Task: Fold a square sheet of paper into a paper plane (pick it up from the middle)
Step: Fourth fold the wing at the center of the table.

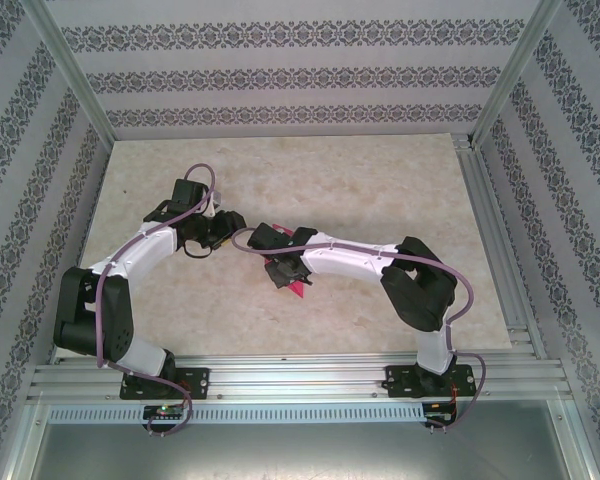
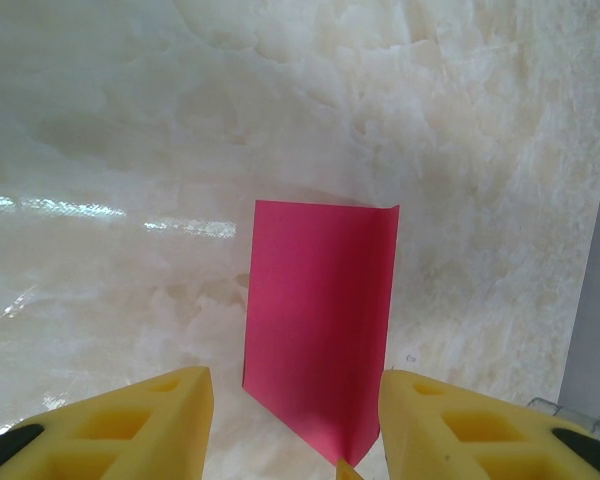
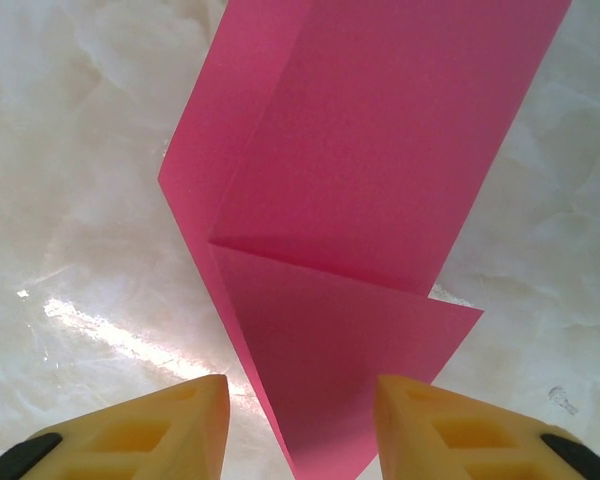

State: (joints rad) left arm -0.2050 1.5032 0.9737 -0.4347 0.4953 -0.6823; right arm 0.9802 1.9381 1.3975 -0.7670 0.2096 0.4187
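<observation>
While I monitor the overhead view, I read the sheet of paper (image 1: 300, 287) as lying on the desk (image 1: 400, 180) about midway between its left and right edges and closer to the near edge than to the far one. The magenta sheet is mostly covered there by the right gripper (image 1: 285, 272), which hangs directly over it.

From the right wrist view I note the following:
- The sheet is folded. A broad panel runs up to the top of the picture, and a triangular flap lies across it below a crease.
- The folded shape narrows to a point that sits between the two yellow fingers (image 3: 170, 425).
- The jaws stand apart. One finger is clear of the paper, and I cannot tell whether the other one touches its edge. Nothing is clamped.

The left gripper (image 1: 223, 230) sits to the left of the sheet, near the middle of the desk. From its wrist view I see the paper flat on the desk ahead, and its near corner falls in the gap between the released, empty jaws.
</observation>
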